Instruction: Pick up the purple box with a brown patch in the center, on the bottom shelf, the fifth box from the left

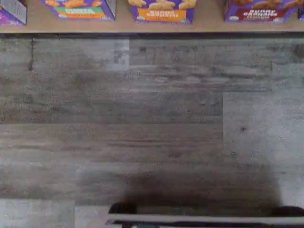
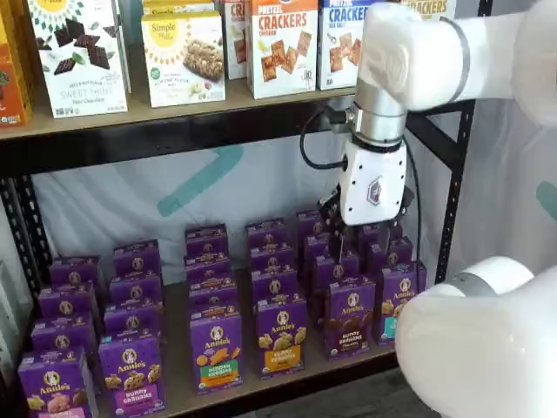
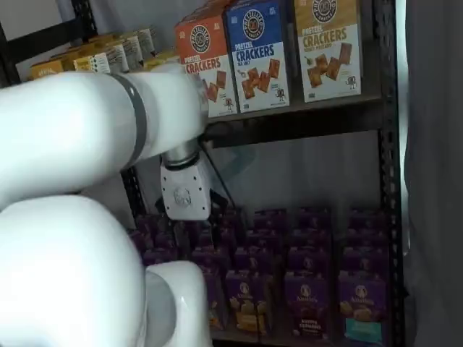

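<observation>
The purple box (image 2: 350,324) with brown cookies and a dark band stands upright in the front row of the bottom shelf (image 2: 178,394), and both shelf views show it (image 3: 307,303). The wrist view catches its lower front (image 1: 259,12) on the tan board (image 1: 209,24). My gripper (image 2: 359,248) hangs from the white arm over the floor in front of the shelf, a little higher than the carton tops. It is open with nothing between its black fingers. In a shelf view the gripper (image 3: 189,230) shows under its white body, left of the box.
An orange-band carton (image 2: 280,344) stands just left of the box and a teal-band carton (image 2: 396,309) just right. Several rows of purple cartons fill the board behind. The shelf above holds cracker boxes (image 2: 280,43). A black post (image 2: 452,200) stands at the right. Grey plank floor (image 1: 152,123) lies below.
</observation>
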